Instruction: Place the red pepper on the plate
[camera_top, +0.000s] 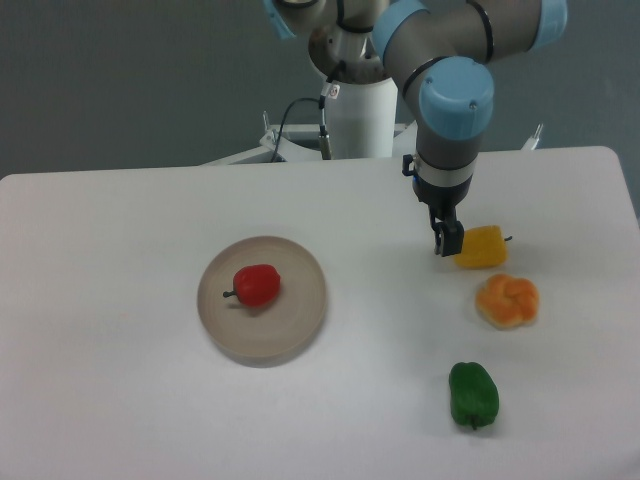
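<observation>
Gripper (448, 240) beside yellow pepper (483, 247), grip state unclear; red pepper (257, 285) on plate (300, 325).

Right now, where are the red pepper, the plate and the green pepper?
red pepper (258, 285), fixed camera, middle of its body
plate (304, 322), fixed camera, bare right rim
green pepper (473, 393), fixed camera, middle of its body

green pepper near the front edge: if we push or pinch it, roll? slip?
The green pepper lies on its side on the table and looks rounded and lobed, so a push would probably rock or roll it a little rather than slide it cleanly. Its glossy skin suggests two fingers could slip. It looks rigid, likely holding shape when pinched.
</observation>
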